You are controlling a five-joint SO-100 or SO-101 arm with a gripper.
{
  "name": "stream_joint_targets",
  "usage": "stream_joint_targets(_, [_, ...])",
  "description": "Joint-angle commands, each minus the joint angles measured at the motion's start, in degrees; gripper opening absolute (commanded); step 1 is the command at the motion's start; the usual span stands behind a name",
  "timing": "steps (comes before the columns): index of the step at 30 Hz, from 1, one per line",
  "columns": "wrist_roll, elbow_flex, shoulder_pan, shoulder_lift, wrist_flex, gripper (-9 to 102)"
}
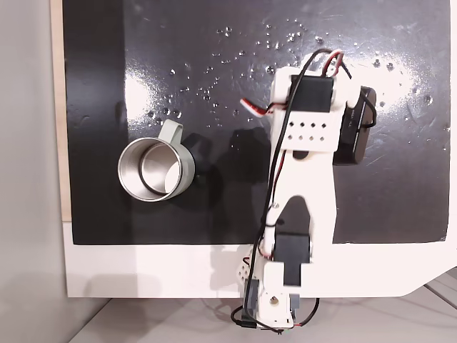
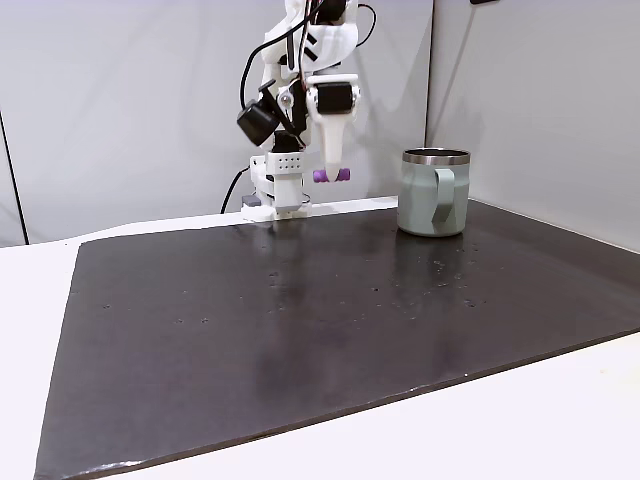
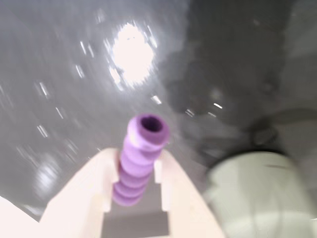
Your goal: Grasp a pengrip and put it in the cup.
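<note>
In a fixed view from above, the cup (image 1: 156, 169) stands on the dark worktop (image 1: 214, 214) beside the arm; from the side, the hand (image 2: 331, 176) is clenched on the pengrip (image 2: 331, 176), aloft, short of the cup (image 2: 434, 193); wrist view shows the ribbed pengrip (image 3: 137, 159) pinched, the cup (image 3: 257, 191) nearby, so carrying is under way and next comes centring over the rim, then letting go.

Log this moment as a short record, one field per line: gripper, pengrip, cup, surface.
gripper: gripper raised above the mat, shut on the pengrip
pengrip: purple ribbed tube clamped between the fingers, one open end sticking out
cup: grey-green steel-lined cup upright on the mat, empty inside as the fixed view from above shows, apart from the gripper
surface: black mat on a white table
</note>
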Motion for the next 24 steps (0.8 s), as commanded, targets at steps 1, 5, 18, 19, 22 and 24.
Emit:
stream_joint_targets(1, [-4.39, 8.0, -4.13, 14.77, 0.88, 0])
stream_joint_targets(5, [-5.98, 14.06, -11.07, 25.22, 0.97, 0])
stream_joint_targets(18, [-1.23, 12.3, -33.84, 29.0, -11.43, 0])
stream_joint_targets(19, [-0.53, 12.48, -34.8, 28.65, -13.1, 0])
stream_joint_targets(22, [0.62, 12.39, -38.14, 27.25, -16.26, 0])
stream_joint_targets(24, [1.32, 12.39, -40.17, 26.1, -16.79, 0])
